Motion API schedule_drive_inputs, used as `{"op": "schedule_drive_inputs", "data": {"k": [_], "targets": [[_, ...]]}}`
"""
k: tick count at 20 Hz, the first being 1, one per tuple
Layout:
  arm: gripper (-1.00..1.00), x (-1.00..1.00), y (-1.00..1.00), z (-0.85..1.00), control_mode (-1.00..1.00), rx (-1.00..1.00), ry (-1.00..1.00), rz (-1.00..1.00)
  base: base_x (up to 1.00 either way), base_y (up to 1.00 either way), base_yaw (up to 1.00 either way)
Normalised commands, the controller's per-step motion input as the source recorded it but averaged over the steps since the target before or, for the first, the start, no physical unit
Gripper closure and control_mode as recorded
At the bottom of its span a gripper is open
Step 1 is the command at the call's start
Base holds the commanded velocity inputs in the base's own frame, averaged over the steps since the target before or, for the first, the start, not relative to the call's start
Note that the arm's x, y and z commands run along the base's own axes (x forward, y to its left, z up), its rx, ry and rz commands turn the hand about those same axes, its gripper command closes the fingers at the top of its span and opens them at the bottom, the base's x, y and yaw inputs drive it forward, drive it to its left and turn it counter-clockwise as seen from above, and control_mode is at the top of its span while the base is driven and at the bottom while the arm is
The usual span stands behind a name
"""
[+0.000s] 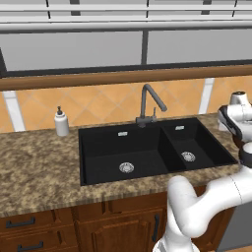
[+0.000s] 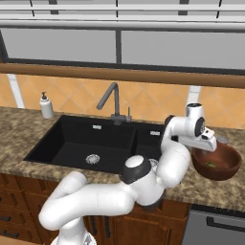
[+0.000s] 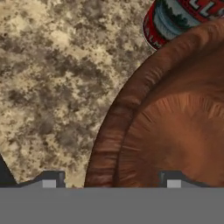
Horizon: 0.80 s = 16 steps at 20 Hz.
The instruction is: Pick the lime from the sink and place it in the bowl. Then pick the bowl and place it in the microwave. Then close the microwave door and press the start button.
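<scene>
The gripper point(image 3: 111, 179) hangs over the near-left rim of the round reddish-brown wooden bowl point(image 2: 216, 161) on the speckled granite counter point(image 2: 201, 189), fingers point(image 3: 52, 178) spread astride the wall, small yellow-green lime point(image 2: 210, 165) inside; a good grasp needs the rim seated deep before closing.

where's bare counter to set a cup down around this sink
The wide granite stretch left of the sink, in front of the soap bottle, is free. The front strip below the basins is narrow. To the sink's right it is crowded: the bowl, a can and the arm's pincer over the bowl rim.
</scene>
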Motion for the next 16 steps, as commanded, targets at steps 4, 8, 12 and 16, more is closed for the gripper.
{"op": "schedule_drive_inputs", "data": {"k": [4,8,12,16], "targets": [[1.0,-0.03,0.0,-0.09,-1.0,0.0,0.0,-0.03,0.0,0.0,0.0],[1.0,-0.3,0.0,0.27,-1.0,0.0,0.0,-0.06,0.0,0.0,0.0],[1.0,-0.53,0.15,0.63,-1.0,0.0,-0.03,0.0,0.0,0.0,0.0],[1.0,-0.5,0.57,0.66,-1.0,0.0,-0.02,0.0,0.0,0.0,0.0]]}}
